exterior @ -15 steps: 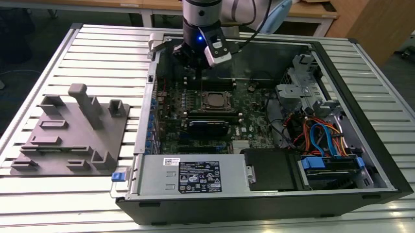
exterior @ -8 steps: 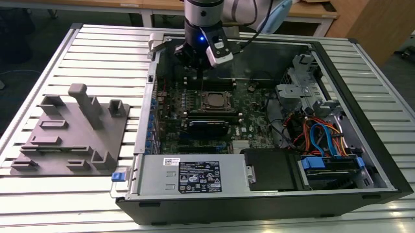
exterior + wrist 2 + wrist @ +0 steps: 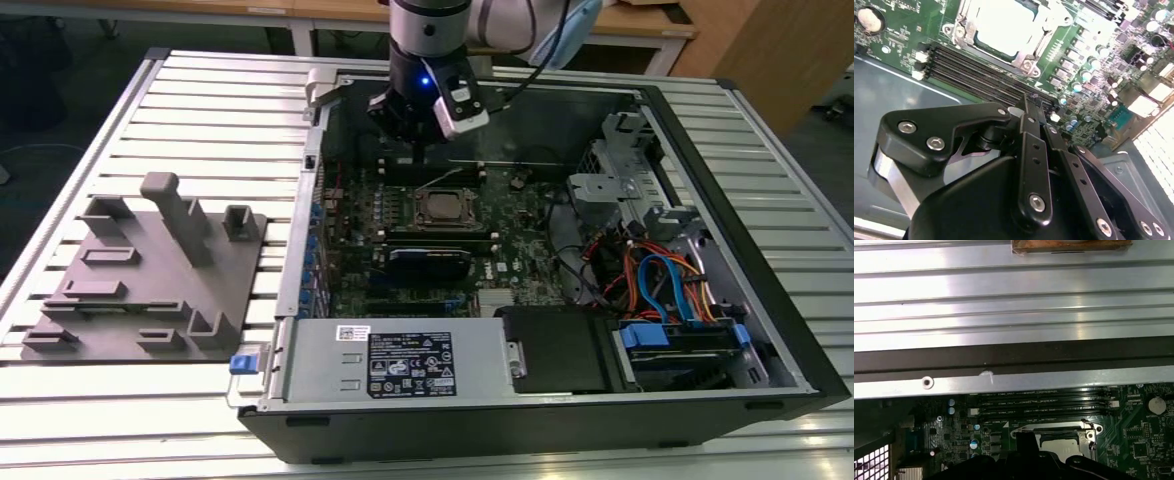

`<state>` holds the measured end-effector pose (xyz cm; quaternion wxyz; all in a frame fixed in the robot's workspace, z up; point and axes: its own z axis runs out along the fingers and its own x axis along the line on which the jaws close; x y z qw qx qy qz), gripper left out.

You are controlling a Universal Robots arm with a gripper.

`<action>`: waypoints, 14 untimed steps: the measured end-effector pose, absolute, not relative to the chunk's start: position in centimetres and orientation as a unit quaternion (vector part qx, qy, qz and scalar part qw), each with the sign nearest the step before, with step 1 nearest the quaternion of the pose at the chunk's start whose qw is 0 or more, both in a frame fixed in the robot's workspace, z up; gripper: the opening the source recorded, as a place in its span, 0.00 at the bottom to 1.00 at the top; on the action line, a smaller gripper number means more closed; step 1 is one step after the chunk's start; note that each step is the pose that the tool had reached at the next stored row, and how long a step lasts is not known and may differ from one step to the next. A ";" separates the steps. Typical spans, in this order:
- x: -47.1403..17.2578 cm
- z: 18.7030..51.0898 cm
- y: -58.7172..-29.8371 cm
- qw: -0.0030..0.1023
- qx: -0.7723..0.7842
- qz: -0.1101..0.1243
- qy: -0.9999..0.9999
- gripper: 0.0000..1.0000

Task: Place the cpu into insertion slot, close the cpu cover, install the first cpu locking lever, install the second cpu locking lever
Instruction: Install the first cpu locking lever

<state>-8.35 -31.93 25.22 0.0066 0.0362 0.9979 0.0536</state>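
My gripper (image 3: 424, 158) hangs inside the open computer case, just beyond the far edge of the insertion slot (image 3: 447, 208) and a little above the board. In the second wrist view its black fingers (image 3: 1026, 125) meet at the tips with nothing seen between them. The cpu (image 3: 1004, 22) lies in the slot with its silver-grey top showing. The cpu cover (image 3: 965, 27) lies down around it as a silvery frame. In the first wrist view the cpu (image 3: 1061, 441) and cover (image 3: 1089, 432) show past the gripper's dark body. A locking lever stands raised at an angle beside the slot.
Long black memory slots (image 3: 979, 75) run between the gripper and the socket. The case's walls (image 3: 747, 200) ring the board, with a power supply (image 3: 387, 365), drive cage (image 3: 607, 150) and coloured cables (image 3: 654, 280) inside. A grey fixture block (image 3: 147, 270) sits at the exterior view's left.
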 end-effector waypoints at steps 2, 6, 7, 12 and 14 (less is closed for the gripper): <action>-8.1 25.2 -31.9 0.007 0.036 0.054 0.998 0.10; -7.9 25.1 -31.9 0.007 0.036 0.054 0.998 0.10; -7.8 25.1 -31.9 0.007 0.036 0.054 0.998 0.10; -7.6 24.8 -31.9 0.007 0.040 0.057 0.998 0.10; -7.5 24.6 -31.9 0.007 0.040 0.057 0.998 0.10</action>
